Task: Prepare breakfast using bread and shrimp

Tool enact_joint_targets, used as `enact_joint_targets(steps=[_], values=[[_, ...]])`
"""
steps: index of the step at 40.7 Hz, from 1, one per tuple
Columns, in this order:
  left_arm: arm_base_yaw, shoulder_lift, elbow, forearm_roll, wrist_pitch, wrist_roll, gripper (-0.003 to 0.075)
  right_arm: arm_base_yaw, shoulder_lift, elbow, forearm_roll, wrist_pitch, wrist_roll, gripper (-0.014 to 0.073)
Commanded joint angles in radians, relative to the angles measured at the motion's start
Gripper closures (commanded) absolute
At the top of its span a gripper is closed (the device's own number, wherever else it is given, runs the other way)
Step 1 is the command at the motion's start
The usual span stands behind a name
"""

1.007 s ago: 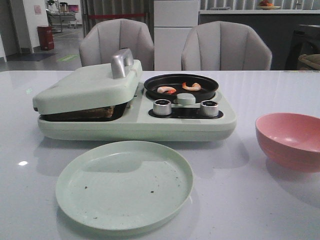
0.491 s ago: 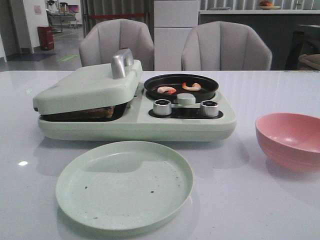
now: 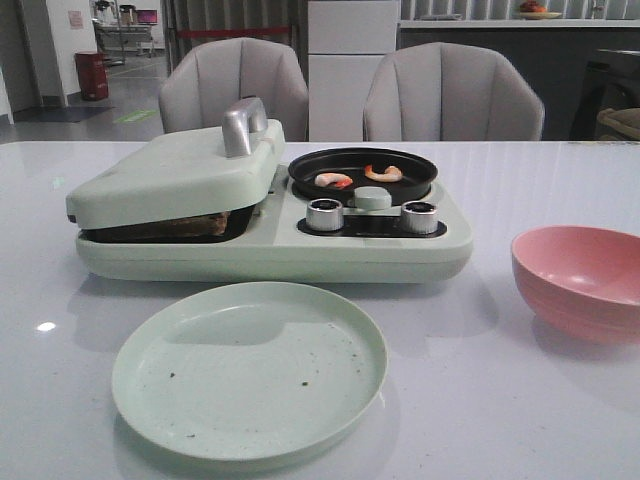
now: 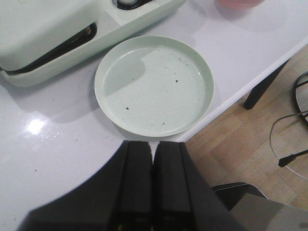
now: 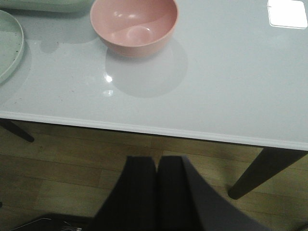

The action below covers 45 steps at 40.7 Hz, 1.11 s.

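A pale green breakfast maker point(image 3: 270, 240) is seen standing on the white tabletop point(image 3: 500, 400), toward its far side in the front view. Its hinged lid point(image 3: 170, 175), topped by a silver handle point(image 3: 243, 125), is lowered on the left half but not fully shut; in the gap beneath it the brown edge of the bread point(image 3: 195, 224) can be made out, lying on the dark plate inside. On the right half a small round black pan point(image 3: 362, 172) is set, and the two shrimp point(image 3: 334, 181) are lying in it side by side, apart from each other. Two silver knobs point(image 3: 324, 214) are seen at the front of the appliance, just below the pan.

A round, pale green plate point(image 3: 250, 368) is placed on the tabletop just in front of the appliance; only a few dark specks are seen on it. A pink bowl point(image 3: 580, 280) stands to the right, well apart from the plate.

The left pincer point(image 4: 153, 159) is shown pressed together and holding nothing, poised above the near edge of the tabletop beside the plate point(image 4: 154, 84). The right pincer point(image 5: 158, 168) is likewise pressed together and empty, held off the near edge of the tabletop, over the wooden floor point(image 5: 72, 163), with the bowl point(image 5: 134, 25) beyond it.
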Motion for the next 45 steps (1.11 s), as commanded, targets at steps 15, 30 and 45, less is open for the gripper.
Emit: enact_joint_targets(steps=[15,30,45], values=[[-0.006,-0.024,-0.015,0.091,-0.106,-0.006,0.0619,0.001,0.016,-0.020,-0.015,-0.049,-0.009,0.0548],[0.275,-0.334,0.300,0.176,-0.487,-0.006,0.0619,0.001,0.016,-0.020,-0.015,-0.049,-0.009,0.0548],[0.360,-0.561,0.561,0.121,-0.735,-0.006,0.0619,0.001,0.016,-0.020,-0.015,-0.049,-0.009,0.0548]])
